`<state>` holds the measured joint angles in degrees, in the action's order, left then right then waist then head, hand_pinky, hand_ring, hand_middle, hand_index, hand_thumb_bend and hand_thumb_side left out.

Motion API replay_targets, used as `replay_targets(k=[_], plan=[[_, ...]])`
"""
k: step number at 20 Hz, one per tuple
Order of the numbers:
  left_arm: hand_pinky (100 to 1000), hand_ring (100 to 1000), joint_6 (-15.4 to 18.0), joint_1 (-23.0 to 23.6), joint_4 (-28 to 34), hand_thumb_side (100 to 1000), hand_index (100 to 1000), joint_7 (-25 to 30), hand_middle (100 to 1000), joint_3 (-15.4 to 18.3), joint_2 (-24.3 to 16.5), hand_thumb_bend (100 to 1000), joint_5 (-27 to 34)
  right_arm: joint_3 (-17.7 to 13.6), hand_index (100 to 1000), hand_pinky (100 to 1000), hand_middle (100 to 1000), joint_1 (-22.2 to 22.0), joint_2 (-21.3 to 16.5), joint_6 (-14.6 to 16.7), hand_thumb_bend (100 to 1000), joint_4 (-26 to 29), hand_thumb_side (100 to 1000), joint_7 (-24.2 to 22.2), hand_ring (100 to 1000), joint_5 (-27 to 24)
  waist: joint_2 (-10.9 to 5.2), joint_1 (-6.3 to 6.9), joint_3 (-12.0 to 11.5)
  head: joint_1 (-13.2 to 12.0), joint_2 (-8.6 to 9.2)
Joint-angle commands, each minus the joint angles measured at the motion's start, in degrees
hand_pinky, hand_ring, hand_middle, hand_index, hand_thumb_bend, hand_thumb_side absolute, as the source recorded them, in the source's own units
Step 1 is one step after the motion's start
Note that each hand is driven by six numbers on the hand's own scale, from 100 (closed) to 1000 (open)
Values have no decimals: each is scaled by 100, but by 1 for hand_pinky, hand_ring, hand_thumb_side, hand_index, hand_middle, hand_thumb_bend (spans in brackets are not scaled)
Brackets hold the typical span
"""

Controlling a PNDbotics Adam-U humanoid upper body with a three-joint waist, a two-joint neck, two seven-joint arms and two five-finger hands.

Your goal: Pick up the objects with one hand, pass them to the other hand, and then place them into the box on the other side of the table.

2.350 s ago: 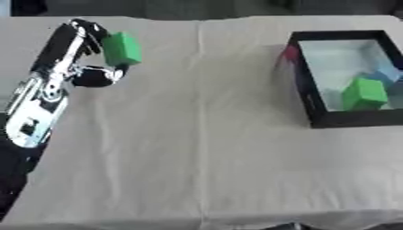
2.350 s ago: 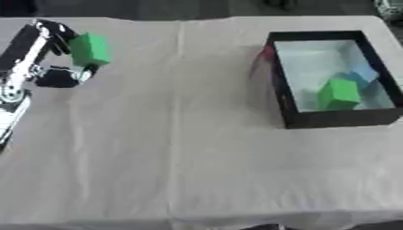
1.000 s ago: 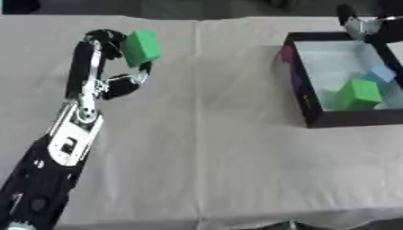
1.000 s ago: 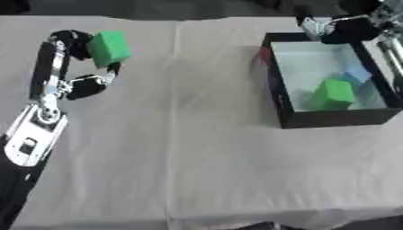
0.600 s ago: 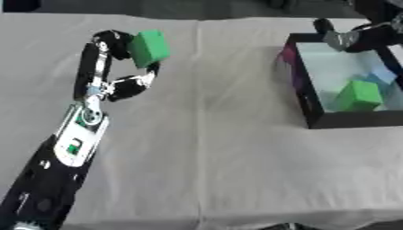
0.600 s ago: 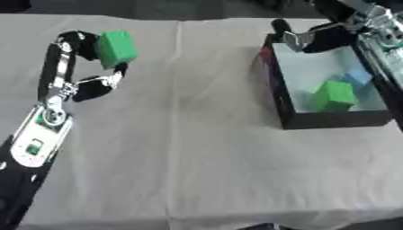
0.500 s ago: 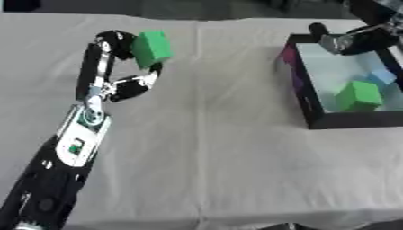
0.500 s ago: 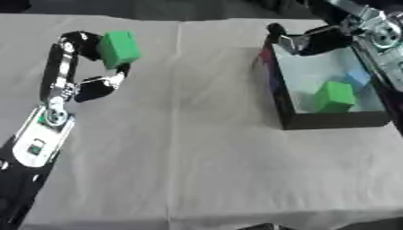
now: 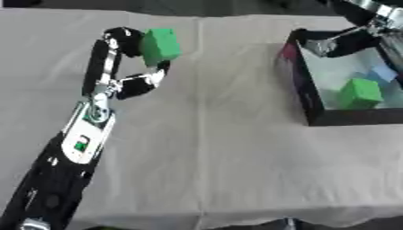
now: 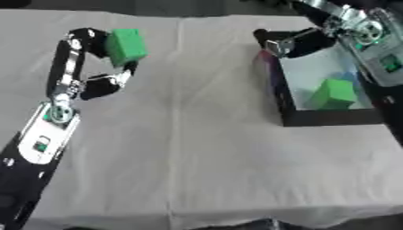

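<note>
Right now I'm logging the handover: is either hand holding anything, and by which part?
The left hand holds a green cube, pinched across its sides. The right hand, over the box, holds nothing.

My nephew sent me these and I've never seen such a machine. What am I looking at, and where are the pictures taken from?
It is a humanoid robot's upper body, steered by a person. Both pictures come from a stereo camera in its head, looking down at a table under a pale cloth. The left hand, on a black and silver arm, holds a green block lifted off the cloth. The right hand reaches in from the upper right, above the far end of a black box. Inside the box lie another green cube and something blue.
</note>
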<state>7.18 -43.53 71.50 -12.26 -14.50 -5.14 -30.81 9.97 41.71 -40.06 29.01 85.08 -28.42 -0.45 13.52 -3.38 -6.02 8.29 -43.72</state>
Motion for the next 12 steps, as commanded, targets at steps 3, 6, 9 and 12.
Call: replay_targets(k=[3, 6, 9, 12], plan=[[531, 474, 45, -184, 92, 144, 520, 186, 476, -36, 137, 100, 0, 72, 890, 983, 921, 193, -33, 198, 100, 17, 100, -75, 983, 186, -147, -16, -3, 128, -38], [530, 472, 85, -217, 100, 153, 521, 306, 476, -53, 217, 100, 14, 140, 891, 980, 922, 261, 17, 311, 100, -4, 100, -123, 982, 257, -147, -19, -20, 166, -31], [530, 471, 116, -249, 96, 161, 520, 392, 476, -78, 303, 100, 37, 201, 894, 979, 925, 325, 78, 381, 100, -57, 100, -176, 982, 305, -147, -21, -47, 200, -27], [531, 471, 171, -272, 96, 166, 519, 502, 475, -154, 391, 100, 57, 255, 895, 978, 928, 395, 161, 440, 100, -93, 100, -244, 983, 318, -134, -33, -71, 236, 0]])
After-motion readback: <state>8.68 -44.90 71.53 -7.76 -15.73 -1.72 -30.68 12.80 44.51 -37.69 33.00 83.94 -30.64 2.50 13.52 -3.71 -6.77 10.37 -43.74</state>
